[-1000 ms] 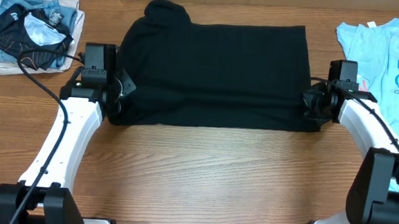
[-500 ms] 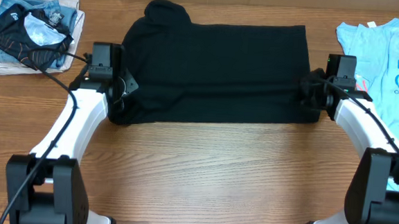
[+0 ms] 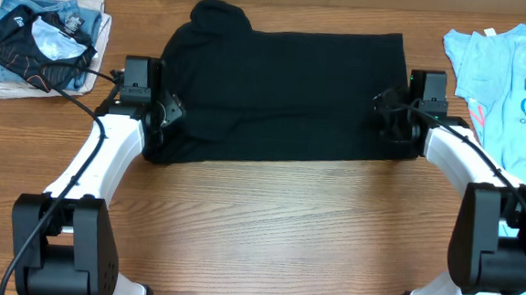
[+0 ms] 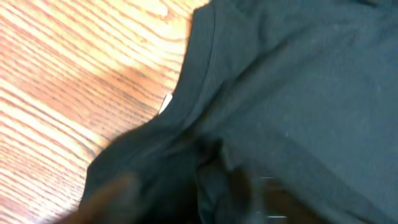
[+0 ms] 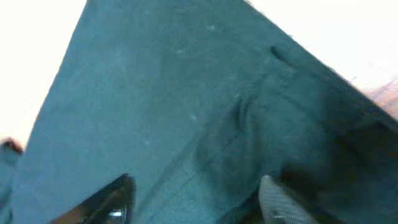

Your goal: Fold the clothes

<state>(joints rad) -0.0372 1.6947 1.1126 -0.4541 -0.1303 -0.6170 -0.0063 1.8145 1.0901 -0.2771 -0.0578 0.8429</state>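
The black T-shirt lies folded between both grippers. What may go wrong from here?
The right gripper stands open, low on the black T-shirt; pulling away, a finger might snag the cloth and spoil the fold.
Near the left gripper the cloth by the collar is bunched, so a next fold may crease.
The right arm is close to the light blue T-shirt and might drag it.

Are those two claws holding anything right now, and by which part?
The right gripper stands open over the plain black soft-fabric T-shirt, holding nothing. The left gripper, by the collar, is open and holding nothing too.
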